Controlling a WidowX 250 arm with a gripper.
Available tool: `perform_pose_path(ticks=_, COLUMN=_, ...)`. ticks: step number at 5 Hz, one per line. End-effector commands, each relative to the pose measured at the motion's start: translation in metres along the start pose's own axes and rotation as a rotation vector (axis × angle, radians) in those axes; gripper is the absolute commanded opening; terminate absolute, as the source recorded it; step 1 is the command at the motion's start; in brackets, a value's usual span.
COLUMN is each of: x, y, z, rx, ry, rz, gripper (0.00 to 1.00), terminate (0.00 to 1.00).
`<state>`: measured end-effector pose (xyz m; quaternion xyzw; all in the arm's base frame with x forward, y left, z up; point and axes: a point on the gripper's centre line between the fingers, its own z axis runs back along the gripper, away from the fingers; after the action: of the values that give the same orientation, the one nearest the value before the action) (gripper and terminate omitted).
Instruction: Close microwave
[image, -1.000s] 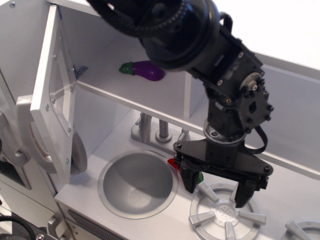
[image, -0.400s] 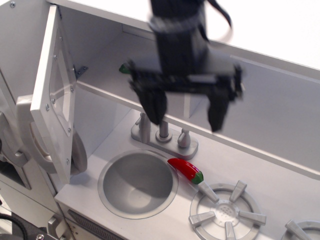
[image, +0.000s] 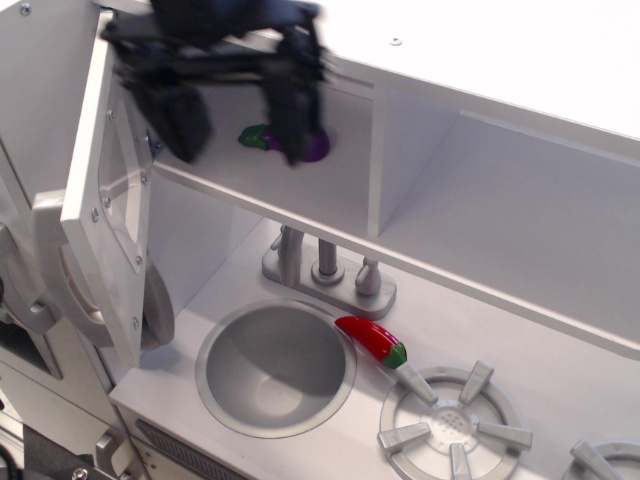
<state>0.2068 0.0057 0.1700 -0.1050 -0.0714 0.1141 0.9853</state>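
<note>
The microwave (image: 215, 165) is the white upper-left compartment of the toy kitchen. Its door (image: 108, 190) stands swung wide open to the left and is seen nearly edge-on, with the window frame and a pale handle (image: 52, 262) on its outer side. A purple eggplant (image: 318, 148) lies inside the compartment, partly hidden by a finger. My gripper (image: 242, 150) is blurred with motion in front of the microwave opening, just right of the door's top. Its two black fingers (image: 180, 122) are spread apart and hold nothing.
Below are a round sink (image: 275, 368), a grey faucet set (image: 326, 268), a red chili pepper (image: 372, 340) and a stove burner (image: 447, 428). An open doorless alcove (image: 500, 215) lies right of the microwave.
The gripper has risen from above the stove burner and swung up and left to the microwave opening, uncovering the chili pepper. The door has not moved.
</note>
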Motion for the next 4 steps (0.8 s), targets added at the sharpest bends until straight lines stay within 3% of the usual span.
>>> perform_pose_path(ticks=1, x=0.012, y=0.055, z=0.014, rx=0.02, ry=-0.079, rz=0.031, gripper=1.0, terminate=0.0)
perform_pose_path(ticks=2, x=0.014, y=0.083, z=0.019, rx=0.035, ry=-0.107, rz=0.047, gripper=1.0, terminate=0.0)
perform_pose_path(ticks=4, x=0.015, y=0.103, z=0.017, rx=0.094, ry=-0.117, rz=0.057, gripper=1.0, terminate=0.0)
